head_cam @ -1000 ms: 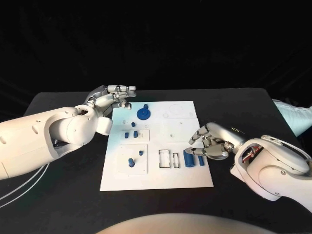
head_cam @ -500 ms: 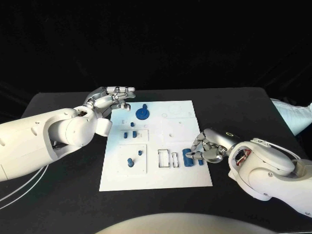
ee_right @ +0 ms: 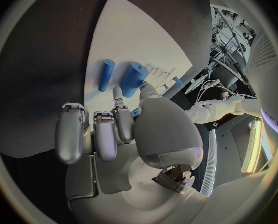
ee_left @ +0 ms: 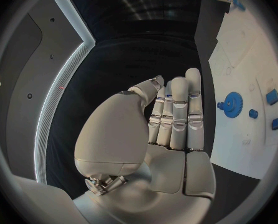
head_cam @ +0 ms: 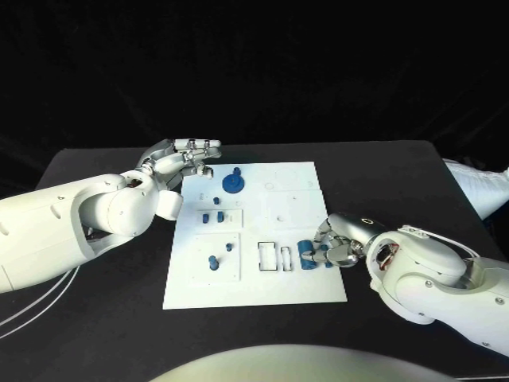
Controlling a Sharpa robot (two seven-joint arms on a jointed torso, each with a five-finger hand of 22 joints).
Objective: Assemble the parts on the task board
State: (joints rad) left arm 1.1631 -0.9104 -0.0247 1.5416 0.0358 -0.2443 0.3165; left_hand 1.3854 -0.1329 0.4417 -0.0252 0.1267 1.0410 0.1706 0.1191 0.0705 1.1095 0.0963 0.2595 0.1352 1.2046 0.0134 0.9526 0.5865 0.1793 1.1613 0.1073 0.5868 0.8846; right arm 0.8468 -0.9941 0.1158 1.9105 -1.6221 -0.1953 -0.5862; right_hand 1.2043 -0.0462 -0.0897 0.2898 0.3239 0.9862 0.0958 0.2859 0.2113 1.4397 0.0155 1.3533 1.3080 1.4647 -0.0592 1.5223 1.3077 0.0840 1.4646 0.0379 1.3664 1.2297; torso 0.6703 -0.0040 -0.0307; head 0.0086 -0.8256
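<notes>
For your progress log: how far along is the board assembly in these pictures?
Not done yet: the gear and some small blue parts sit in the board.

In hand: the right robot hand touches the thick blue cylinder at the board's right edge; a firm grip cannot be confirmed.

Left: the two blue cylinders and the empty slots. The left robot hand holds nothing.

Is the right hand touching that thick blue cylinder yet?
Touching. In the right wrist view, a fingertip of the right hand meets the end of the thick blue cylinder on the board, no gap visible.
</notes>
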